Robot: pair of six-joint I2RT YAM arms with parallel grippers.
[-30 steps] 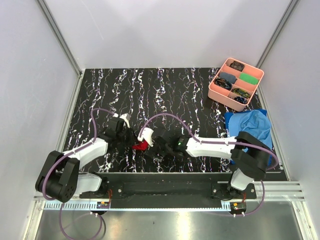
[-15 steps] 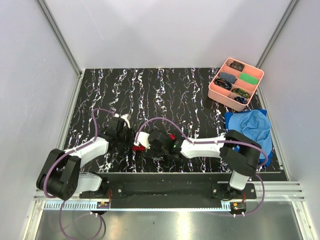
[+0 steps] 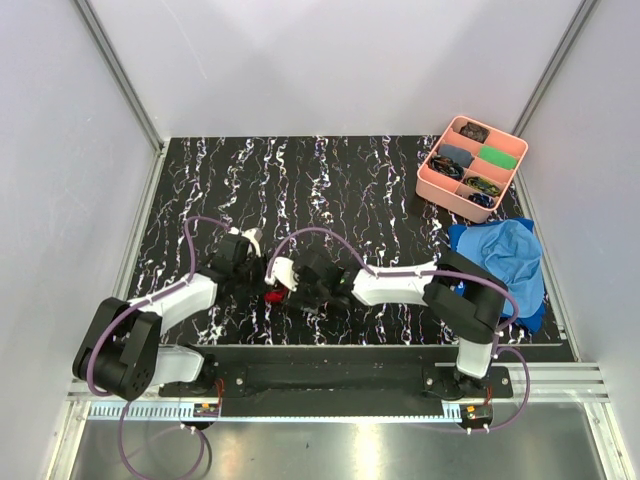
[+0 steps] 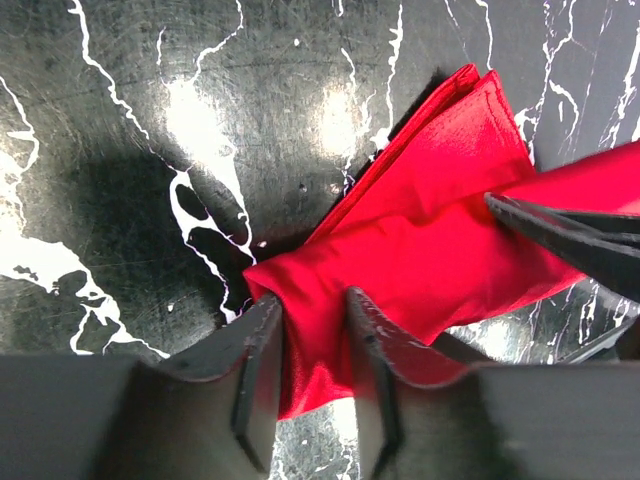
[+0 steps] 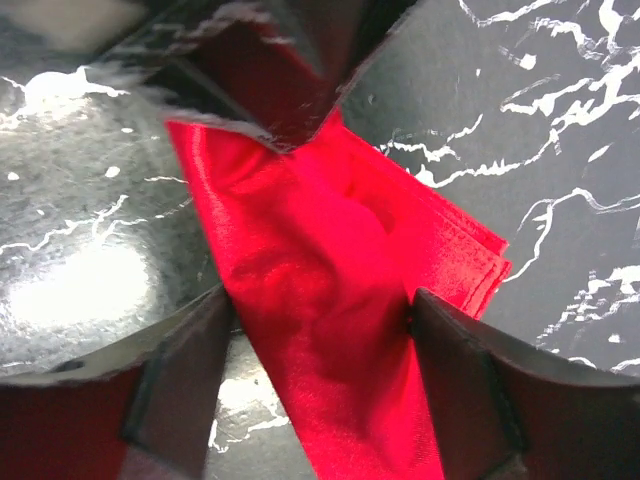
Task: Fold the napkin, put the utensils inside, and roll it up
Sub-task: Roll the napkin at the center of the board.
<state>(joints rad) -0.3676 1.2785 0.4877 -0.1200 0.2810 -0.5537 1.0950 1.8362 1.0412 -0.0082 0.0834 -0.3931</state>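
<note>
Top external view: you have the napkin folded into a red strip near the worktop's near edge, left of middle, with both arms meeting over it.
Left gripper: your fingers are pinching one end of the napkin, and a folded corner fans out beyond them.
Right gripper: spread wide and straddling the napkin, with each finger right at the cloth's side.
Tray: pink, at the far right corner.
Blue cloth: crumpled along the right edge.
</note>
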